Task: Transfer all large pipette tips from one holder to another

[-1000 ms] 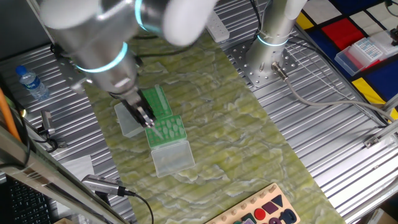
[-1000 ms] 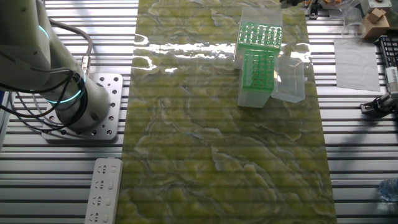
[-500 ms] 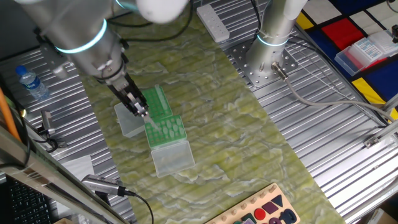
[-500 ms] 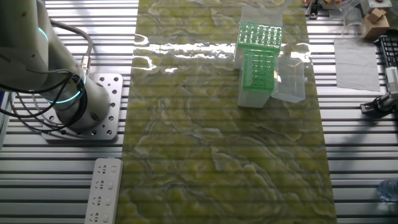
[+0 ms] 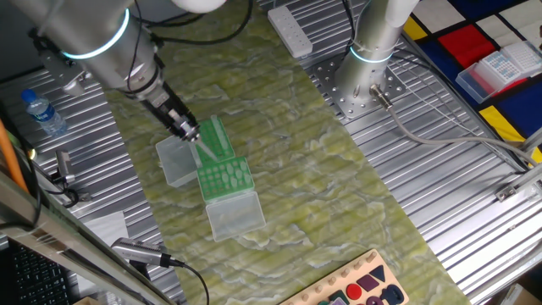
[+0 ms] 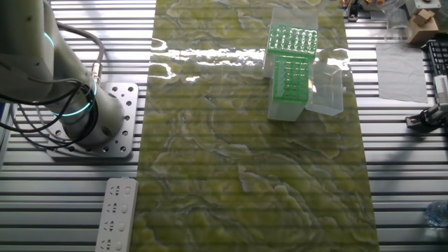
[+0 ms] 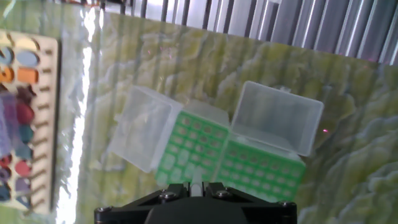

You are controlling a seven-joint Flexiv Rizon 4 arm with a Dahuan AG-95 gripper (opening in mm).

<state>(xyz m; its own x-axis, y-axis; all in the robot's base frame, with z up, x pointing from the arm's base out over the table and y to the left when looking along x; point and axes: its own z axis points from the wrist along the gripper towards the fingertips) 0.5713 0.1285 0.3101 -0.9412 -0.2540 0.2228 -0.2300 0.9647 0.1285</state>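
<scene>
Two green racks stand side by side on the mat, each with its clear lid open. In one fixed view the nearer rack shows rows of pale pipette tips, and the farther rack lies partly under my gripper. The gripper is raised over the racks and shut on one whitish pipette tip that hangs slanted below the fingers. In the hand view the tip sits between the black fingers, above the left rack, with the right rack beside it. The other fixed view shows both racks but not the gripper.
Clear lids lie open beside the racks. A wooden shape board sits at the mat's near end. A water bottle stands at the left, and a second arm's base is at the back.
The gripper has risen and moved back-left from the nearer rack, carrying a pipette tip. The racks and lids have not moved.
</scene>
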